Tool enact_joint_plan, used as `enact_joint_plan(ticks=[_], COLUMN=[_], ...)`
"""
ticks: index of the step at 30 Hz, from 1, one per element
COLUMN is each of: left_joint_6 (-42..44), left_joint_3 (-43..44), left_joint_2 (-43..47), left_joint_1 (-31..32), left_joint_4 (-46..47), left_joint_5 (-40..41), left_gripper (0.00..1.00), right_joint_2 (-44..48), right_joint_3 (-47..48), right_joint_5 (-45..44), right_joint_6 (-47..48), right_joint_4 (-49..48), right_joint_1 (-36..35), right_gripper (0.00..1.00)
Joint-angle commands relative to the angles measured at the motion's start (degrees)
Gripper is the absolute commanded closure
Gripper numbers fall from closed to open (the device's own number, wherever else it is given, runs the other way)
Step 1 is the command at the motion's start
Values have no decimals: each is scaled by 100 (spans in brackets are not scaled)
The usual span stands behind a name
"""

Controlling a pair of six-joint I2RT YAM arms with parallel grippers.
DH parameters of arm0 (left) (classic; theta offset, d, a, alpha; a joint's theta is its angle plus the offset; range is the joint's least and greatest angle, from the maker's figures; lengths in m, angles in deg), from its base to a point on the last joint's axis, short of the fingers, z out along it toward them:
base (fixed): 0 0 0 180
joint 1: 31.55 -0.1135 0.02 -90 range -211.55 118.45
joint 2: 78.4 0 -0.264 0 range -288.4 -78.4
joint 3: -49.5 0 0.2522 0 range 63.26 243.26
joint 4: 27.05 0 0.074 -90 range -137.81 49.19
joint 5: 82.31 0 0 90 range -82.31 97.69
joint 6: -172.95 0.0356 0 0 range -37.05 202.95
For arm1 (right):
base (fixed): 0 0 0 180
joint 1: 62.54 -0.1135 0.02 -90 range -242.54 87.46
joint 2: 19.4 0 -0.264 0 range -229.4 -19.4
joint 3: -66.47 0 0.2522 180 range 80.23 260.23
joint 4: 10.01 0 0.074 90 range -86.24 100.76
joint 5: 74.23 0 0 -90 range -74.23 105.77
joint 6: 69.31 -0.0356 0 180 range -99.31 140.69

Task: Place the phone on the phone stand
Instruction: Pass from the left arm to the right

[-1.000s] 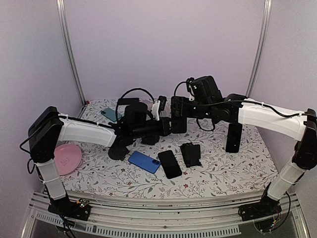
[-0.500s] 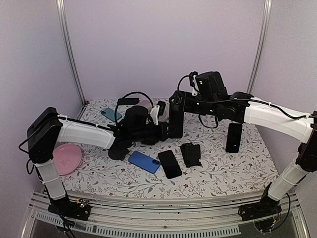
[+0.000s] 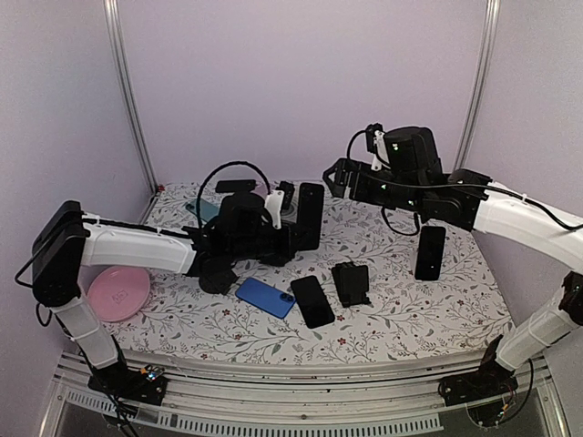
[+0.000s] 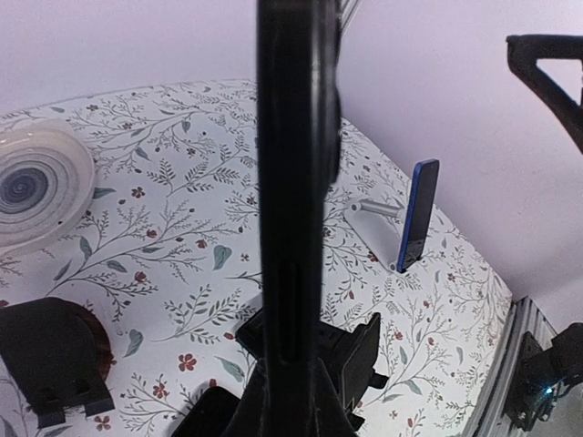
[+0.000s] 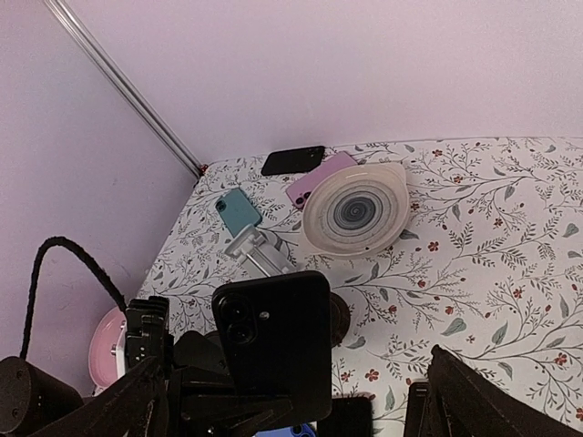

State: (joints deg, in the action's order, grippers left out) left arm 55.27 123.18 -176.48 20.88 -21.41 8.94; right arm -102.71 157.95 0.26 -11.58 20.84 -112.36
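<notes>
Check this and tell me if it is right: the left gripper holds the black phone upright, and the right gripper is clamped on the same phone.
One part is wrong. The left gripper does hold the black phone upright, but the right gripper is open and apart from it, not clamped on it. The top external view shows the gap between them.

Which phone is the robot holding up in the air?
The black phone pinched upright in the left hand. The blue phone and the other black phone lie flat, and the propped phone on the right stands untouched.
</notes>
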Motion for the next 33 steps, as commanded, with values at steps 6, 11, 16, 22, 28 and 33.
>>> enact_joint_plan(ticks=[6,11,16,22,28,33], left_joint_6=[1076,1516,1801,2299,3061,3716], left_joint_3=[-67,-35,-6,12,-20,-69], left_joint_2=[546,622,624,545,458,312], left_joint_1=[447,649,761,941,1111,1192], left_joint_4=[-381,-535,-591,-600,-373,-5], left_joint_5=[1533,2232,2698,3506,4543,5252], left_gripper=[100,100,100,100,100,100], right_joint_2=[590,781,889,961,901,793], right_joint_3=[-549,-763,-801,-1124,-1135,-1089], right_joint_5=[370,478,617,1186,1529,1777], right_joint_6=[-224,-314,-344,-281,-242,-278], right_joint_4=[-257,-443,-534,-960,-1104,-1259], right_joint_1=[-19,-14,-10,-1,5,32], right_gripper=[1,1,1,1,1,1])
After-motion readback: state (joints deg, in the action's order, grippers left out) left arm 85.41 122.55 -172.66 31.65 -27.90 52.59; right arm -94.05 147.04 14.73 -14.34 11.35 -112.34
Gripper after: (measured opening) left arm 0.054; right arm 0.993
